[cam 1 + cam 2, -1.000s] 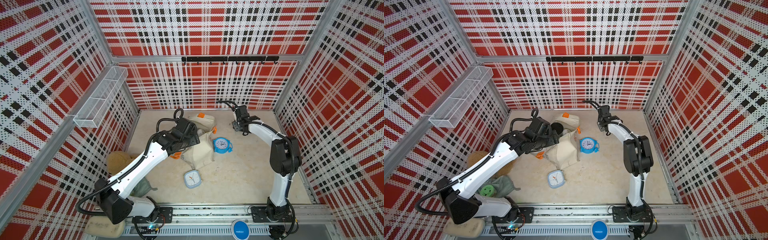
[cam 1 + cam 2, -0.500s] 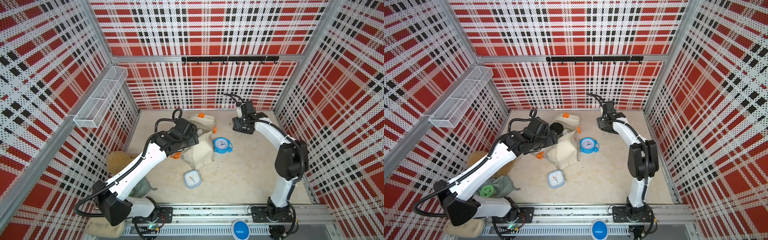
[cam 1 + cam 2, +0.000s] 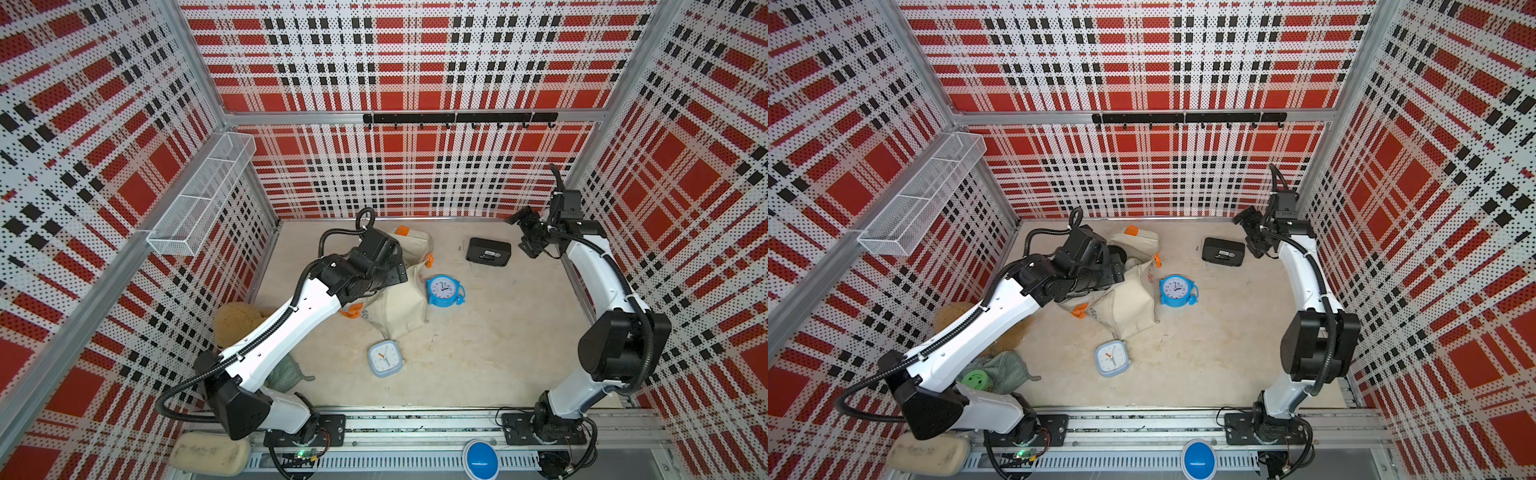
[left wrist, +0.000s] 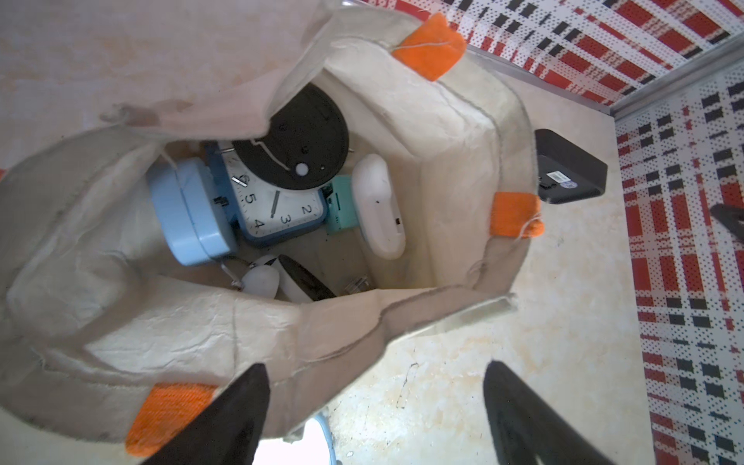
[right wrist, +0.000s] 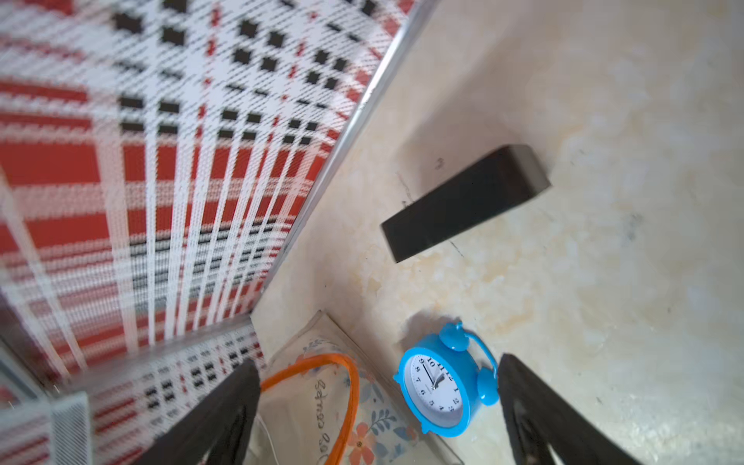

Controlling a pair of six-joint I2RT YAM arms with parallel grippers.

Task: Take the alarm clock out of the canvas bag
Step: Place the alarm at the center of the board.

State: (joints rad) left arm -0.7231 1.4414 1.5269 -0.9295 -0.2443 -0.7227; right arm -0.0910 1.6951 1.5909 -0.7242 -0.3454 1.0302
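Observation:
The cream canvas bag (image 3: 399, 307) (image 3: 1129, 307) with orange handles lies left of the table's middle, its mouth wide. My left gripper (image 4: 376, 374) hovers over that mouth, open and holding nothing. Inside the bag (image 4: 443, 133) lie several clocks: a black round one (image 4: 298, 141), a blue square one with a white face (image 4: 277, 205) and a pale blue one (image 4: 189, 213). My right gripper (image 3: 521, 235) (image 3: 1248, 232) (image 5: 378, 362) is open near the far right corner. It holds nothing, just right of a black box-shaped clock (image 3: 488, 251) (image 5: 463, 201).
A round blue twin-bell clock (image 3: 444, 291) (image 5: 439, 390) stands right of the bag. A pale blue square clock (image 3: 385, 358) lies nearer the front. A tan lump (image 3: 237, 320) and a green cloth (image 3: 1005, 370) sit by the left wall, and a wire basket (image 3: 203, 195) hangs on it.
My right gripper has opened wider and drawn back to the right, leaving the black box-shaped clock on the table. The left arm has hardly moved.

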